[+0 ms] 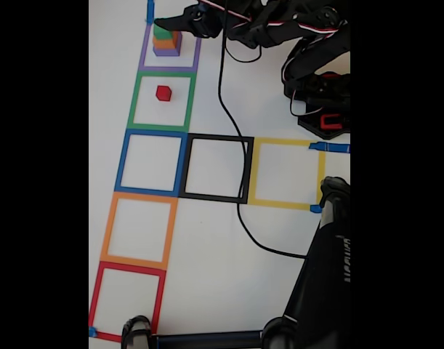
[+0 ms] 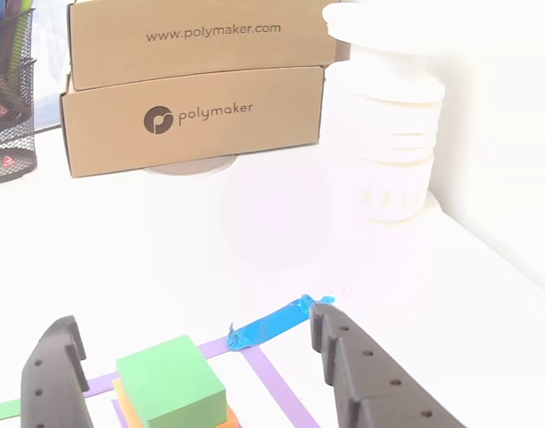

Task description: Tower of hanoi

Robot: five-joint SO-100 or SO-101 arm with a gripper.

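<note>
Fixed view: high above, looking down on mat. Other view: low, close behind tool (image 2: pixel 192 357). Shared: green block (image 1: pixel 162 30).

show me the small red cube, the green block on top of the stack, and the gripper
small red cube (image 1: pixel 163 93), fixed view, centre of its top face
green block on top of the stack (image 2: pixel 171 378), other view, middle of its top face
gripper (image 2: pixel 196 357), other view, midway between its open black fingers
</note>
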